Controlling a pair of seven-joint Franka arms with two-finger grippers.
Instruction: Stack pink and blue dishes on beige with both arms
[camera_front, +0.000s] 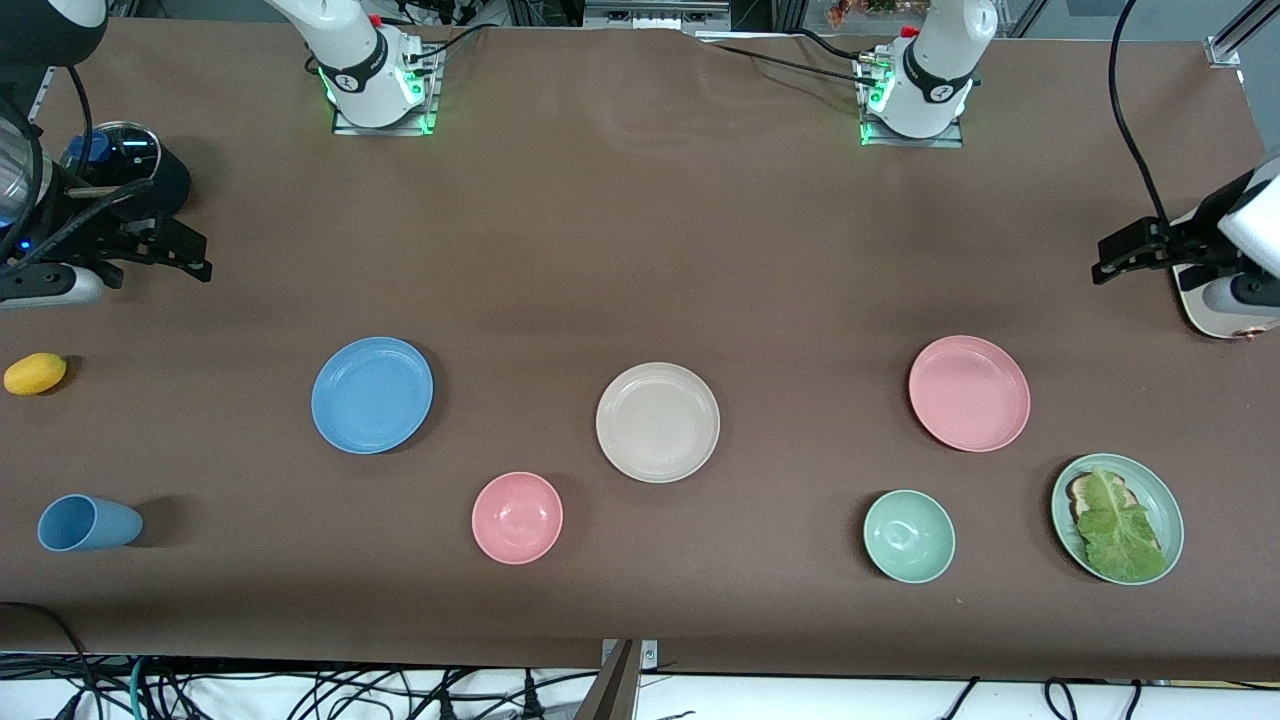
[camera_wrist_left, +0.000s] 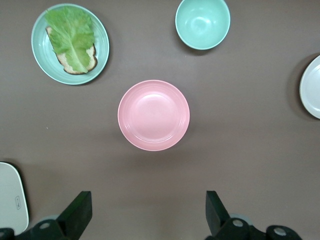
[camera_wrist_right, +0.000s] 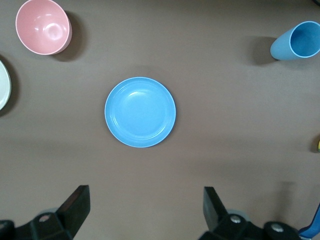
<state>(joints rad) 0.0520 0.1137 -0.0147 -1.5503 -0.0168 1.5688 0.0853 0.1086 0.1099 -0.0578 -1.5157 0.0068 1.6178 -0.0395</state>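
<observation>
The beige plate (camera_front: 657, 421) lies at mid-table, with the blue plate (camera_front: 372, 394) well apart toward the right arm's end and the pink plate (camera_front: 969, 392) well apart toward the left arm's end; all three sit flat, bare and unstacked on the brown table (camera_front: 640, 250). The right gripper (camera_wrist_right: 145, 212) hangs above the table at its own end, fingers spread, holding nothing. The left gripper (camera_wrist_left: 149, 215) does likewise at its end, fingers spread and empty.

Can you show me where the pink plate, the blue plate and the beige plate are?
pink plate (camera_wrist_left: 153, 115): left wrist view, its middle.
blue plate (camera_wrist_right: 140, 111): right wrist view, its middle.
beige plate (camera_front: 657, 421): front view, its middle.
</observation>
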